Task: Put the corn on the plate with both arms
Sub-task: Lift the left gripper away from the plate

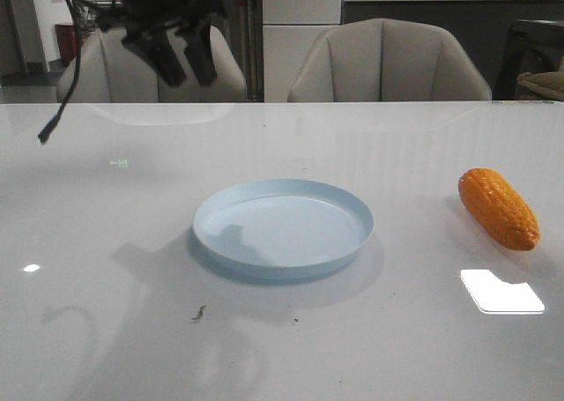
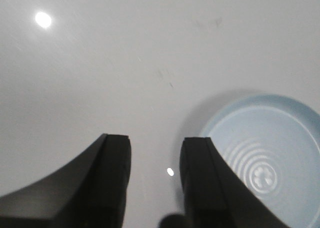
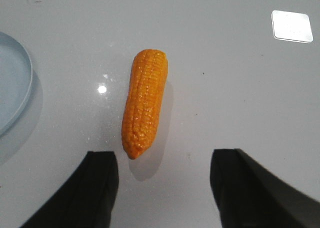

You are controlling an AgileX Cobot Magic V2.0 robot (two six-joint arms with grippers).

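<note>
- Plate (image 1: 283, 227): sits flat near mid-table, pale blue, low raised rim all round, nothing in it. Bare white table (image 1: 106, 330) on every side of it; near edge of the rim casts a soft shadow toward the camera.
- Corn (image 1: 499, 208): lies flat on the table well to the robot's right of the plate, not touching it, w/ a wide strip of bare top between the two. In the front view it runs diagonally, one end farther back, the other nearer and further right. A bright window reflection (image 1: 501, 292) sits on the surface just in front of it.
- Right gripper (image 3: 162, 160): not seen in the front view. Wrist cam shows fingers spread wide, above the corn's tapered end, tip falling between them but closer to one finger. No contact visible; holding nothing. Plate's rim shows at the frame edge there, apart from the corn.
- Left gripper (image 1: 181, 53): up high at the back left of the front view, well above the table, w/ a cable (image 1: 62, 101) dangling beside it. Wrist cam shows fingers parted, bare table between them, nothing held; plate's rim lies just past one finger.
- Small dark speck (image 1: 199, 312) on the table in front of the plate, left of ctr.
- Two chairs (image 1: 388, 62) stand behind the far table edge.
</note>
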